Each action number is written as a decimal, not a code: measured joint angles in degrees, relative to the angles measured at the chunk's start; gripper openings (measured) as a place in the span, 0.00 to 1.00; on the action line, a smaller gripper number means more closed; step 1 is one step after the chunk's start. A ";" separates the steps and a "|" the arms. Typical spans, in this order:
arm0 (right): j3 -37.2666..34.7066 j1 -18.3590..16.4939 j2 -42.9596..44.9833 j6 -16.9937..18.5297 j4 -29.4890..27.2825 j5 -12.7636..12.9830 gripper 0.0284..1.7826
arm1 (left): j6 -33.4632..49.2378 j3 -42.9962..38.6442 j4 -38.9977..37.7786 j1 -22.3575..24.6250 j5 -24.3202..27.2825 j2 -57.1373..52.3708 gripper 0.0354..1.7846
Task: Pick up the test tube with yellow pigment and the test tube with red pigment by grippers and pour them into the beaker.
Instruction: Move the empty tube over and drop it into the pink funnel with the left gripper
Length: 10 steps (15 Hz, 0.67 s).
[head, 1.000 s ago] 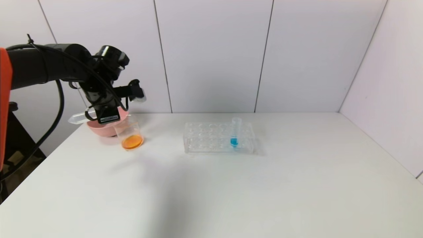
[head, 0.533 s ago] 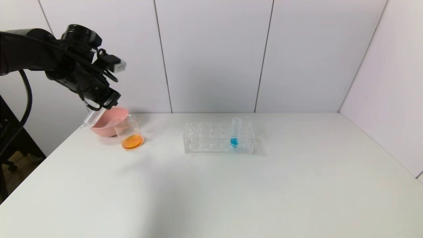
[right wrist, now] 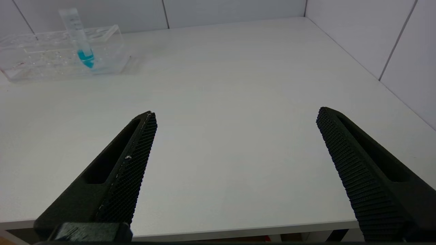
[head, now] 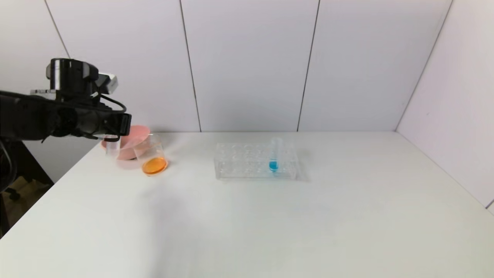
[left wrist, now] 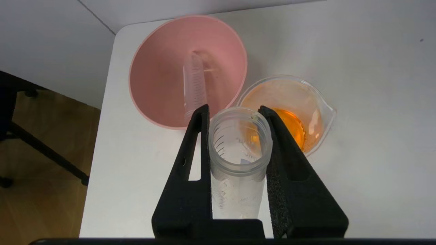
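- Left gripper (left wrist: pixel 235 114): its black, rough-surfaced fingers (left wrist: pixel 199 136) clamp an empty clear test tube (left wrist: pixel 238 160), which a second ago lay tipped with its mouth over the beaker (head: pixel 151 156) and now hangs upright near the table's (head: pixel 270 216) far left corner, in front of the pink bowl (head: pixel 129 143).
- The arm has stayed nearly in place while the gripper turned to bring the tube upright.
- The beaker, a clear straight-sided vessel with a pouring lip, stands just beside the bowl and holds orange liquid on its bottom.
- A second empty graduated tube (left wrist: pixel 195 85) lies slanted inside the smooth, round bowl.
- The clear tube rack (head: pixel 256 161) stands mid-table toward the back, carrying one upright tube of blue liquid (head: pixel 274 155).
- Right gripper (right wrist: pixel 235 117): its ridged fingers are spread wide over the table's near edge, facing bare white table.
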<state>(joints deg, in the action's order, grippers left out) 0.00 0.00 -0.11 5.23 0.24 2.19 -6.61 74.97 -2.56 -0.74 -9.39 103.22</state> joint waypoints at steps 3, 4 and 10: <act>0.00 0.00 0.00 0.00 0.00 -0.02 0.96 | 0.41 -16.29 -24.98 0.61 -5.02 -4.13 0.24; 0.00 0.00 0.00 0.02 -0.02 0.00 0.96 | 0.63 -20.41 -33.93 0.72 -6.73 -4.77 0.24; 0.00 0.00 0.00 0.02 0.00 0.00 0.96 | 9.14 -18.71 -55.60 2.69 -9.18 4.67 0.24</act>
<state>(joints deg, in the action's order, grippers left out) 0.00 0.00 -0.11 5.25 0.24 2.19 2.54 56.26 -58.16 1.95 -18.57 107.89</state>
